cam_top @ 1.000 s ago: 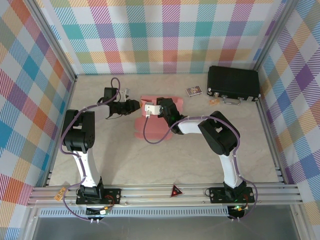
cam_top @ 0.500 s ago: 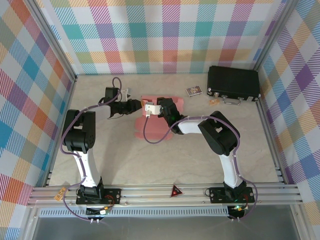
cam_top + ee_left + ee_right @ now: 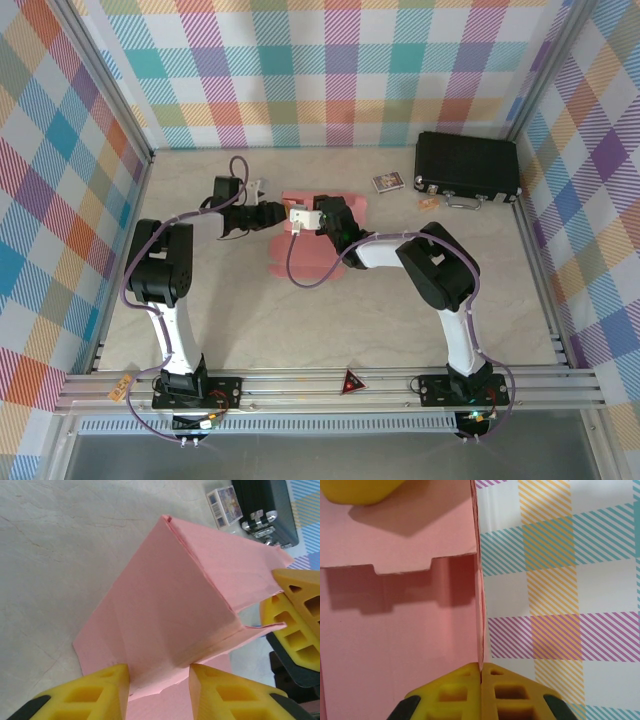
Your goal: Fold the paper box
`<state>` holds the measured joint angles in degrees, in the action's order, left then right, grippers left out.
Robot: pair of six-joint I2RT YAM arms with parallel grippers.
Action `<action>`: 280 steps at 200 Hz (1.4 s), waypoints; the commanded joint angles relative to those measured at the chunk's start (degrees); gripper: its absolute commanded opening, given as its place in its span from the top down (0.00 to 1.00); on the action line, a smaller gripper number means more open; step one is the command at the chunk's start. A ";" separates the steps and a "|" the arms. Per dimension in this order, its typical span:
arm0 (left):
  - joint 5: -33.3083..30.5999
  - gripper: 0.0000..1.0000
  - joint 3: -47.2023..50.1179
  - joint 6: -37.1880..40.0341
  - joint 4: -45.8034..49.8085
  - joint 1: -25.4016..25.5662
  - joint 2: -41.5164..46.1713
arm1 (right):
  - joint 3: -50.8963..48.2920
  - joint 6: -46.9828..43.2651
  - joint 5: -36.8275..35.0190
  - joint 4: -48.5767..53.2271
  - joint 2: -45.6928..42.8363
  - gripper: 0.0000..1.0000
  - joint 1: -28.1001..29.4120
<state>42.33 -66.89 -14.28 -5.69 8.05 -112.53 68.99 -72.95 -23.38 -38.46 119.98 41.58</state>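
Left hand (image 3: 157,680) straddles the paper box (image 3: 165,605); card pack (image 3: 225,502), black case (image 3: 262,505) beyond

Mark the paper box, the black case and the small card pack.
paper box (image 3: 170,615), left wrist view, on its broad pink panel.
black case (image 3: 467,165), top external view, centre of its lid.
small card pack (image 3: 388,181), top external view, on its printed face.

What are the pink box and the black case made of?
The paper box: thin matte pink card, likely paperboard. It holds sharp creases and shows thin cut edges. The black case: dark, hard-looking shell, probably plastic, with shiny metal-looking latches. The exact material is unclear.
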 commanded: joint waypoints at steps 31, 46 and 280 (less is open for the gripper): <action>-8.18 0.62 3.09 5.74 2.59 2.21 5.13 | -2.52 -0.27 2.11 0.44 -1.15 0.98 1.91; -9.74 0.59 4.49 5.85 1.67 2.24 6.48 | -2.97 -0.28 1.95 0.48 -1.65 0.98 2.09; -25.60 0.73 6.34 4.45 -2.25 5.52 5.58 | -3.78 1.45 2.04 3.56 -3.64 0.98 4.55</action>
<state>20.36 -60.66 -9.15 -5.76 12.73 -106.74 65.23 -72.84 -23.16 -38.74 117.03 44.84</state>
